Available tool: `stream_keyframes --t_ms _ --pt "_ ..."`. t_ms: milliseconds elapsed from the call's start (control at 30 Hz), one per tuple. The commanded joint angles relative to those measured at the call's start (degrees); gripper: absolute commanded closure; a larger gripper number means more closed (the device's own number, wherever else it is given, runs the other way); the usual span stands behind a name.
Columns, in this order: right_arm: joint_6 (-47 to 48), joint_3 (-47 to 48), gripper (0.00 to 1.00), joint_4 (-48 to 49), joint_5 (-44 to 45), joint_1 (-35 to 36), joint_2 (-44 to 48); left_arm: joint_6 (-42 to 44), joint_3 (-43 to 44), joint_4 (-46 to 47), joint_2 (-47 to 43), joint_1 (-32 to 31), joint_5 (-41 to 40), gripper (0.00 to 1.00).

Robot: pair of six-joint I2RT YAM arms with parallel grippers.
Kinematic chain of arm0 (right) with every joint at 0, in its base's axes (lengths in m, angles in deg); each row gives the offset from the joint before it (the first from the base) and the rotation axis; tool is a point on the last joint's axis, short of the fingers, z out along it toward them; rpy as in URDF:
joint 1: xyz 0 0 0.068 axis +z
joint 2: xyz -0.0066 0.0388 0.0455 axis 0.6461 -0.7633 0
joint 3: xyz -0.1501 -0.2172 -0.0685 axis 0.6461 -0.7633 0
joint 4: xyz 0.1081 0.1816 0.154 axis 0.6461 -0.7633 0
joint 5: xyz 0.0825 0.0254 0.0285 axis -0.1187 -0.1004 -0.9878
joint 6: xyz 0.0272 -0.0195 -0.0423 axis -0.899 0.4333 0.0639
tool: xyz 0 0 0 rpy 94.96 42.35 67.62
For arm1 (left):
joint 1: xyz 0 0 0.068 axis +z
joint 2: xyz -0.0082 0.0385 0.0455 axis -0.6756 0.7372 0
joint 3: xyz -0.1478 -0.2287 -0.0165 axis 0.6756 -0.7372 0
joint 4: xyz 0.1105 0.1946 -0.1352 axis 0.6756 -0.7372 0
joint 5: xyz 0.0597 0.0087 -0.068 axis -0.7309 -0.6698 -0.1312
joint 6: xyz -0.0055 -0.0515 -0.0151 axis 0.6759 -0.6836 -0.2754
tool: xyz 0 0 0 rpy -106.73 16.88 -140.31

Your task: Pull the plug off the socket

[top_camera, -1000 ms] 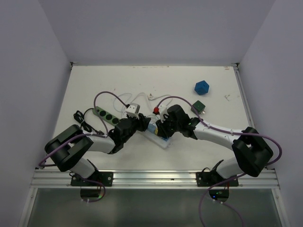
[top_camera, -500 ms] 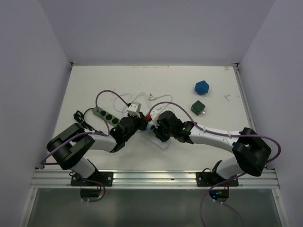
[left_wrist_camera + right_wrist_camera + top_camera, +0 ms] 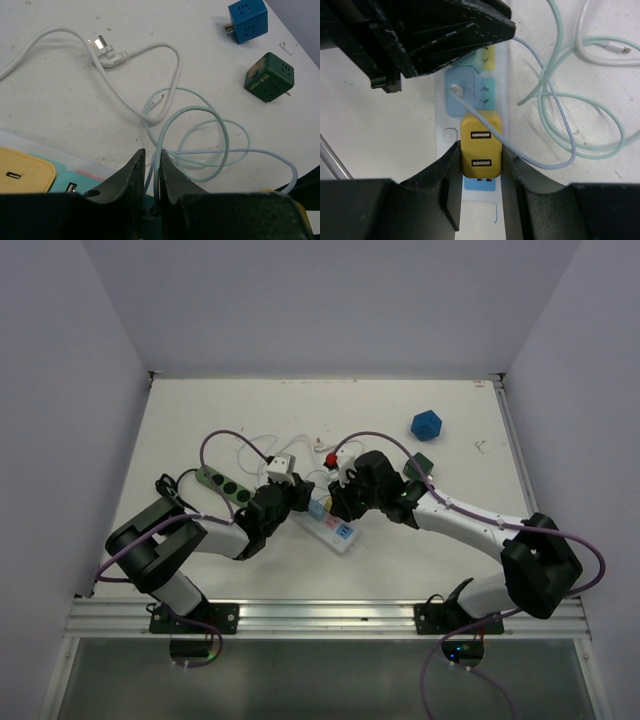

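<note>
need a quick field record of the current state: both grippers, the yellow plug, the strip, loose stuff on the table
right gripper: shut on yellow plug, one finger on each side
yellow plug: over the white power strip; seated or lifted, cannot tell
left gripper: fingers nearly together, pale blue cable between them
loose on table: blue cube adapter, green cube adapter, white cord with its prongs bare, mint cable in loops

Yellow plug (image 3: 480, 142); white socket strip (image 3: 451, 134) with pale blue panels; mint cable (image 3: 197, 107); blue cube (image 3: 248, 21) at upper right; dark green cube (image 3: 269, 77) below it.
</note>
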Motion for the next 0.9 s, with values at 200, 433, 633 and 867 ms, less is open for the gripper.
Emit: stream_keyframes --t_ms 200,433,633,867 --pt "-0.7 0.9 0.84 -0.6 2.9 1.7 7.1 -0.5 -2.0 -13.6 2.5 0.1 0.1 0.72" --pt "-4.9 -3.6 0.82 -3.4 9.0 -1.0 14.9 1.3 1.7 -19.4 -1.0 0.4 -0.6 0.54" --pt "-10.6 -9.2 0.79 -4.3 15.0 -8.3 20.2 3.0 8.3 -26.7 -4.5 1.1 -0.4 0.37" --pt "-23.4 -15.1 0.79 2.6 13.4 -21.9 21.6 4.6 13.9 -34.5 -7.5 1.5 0.4 0.23"
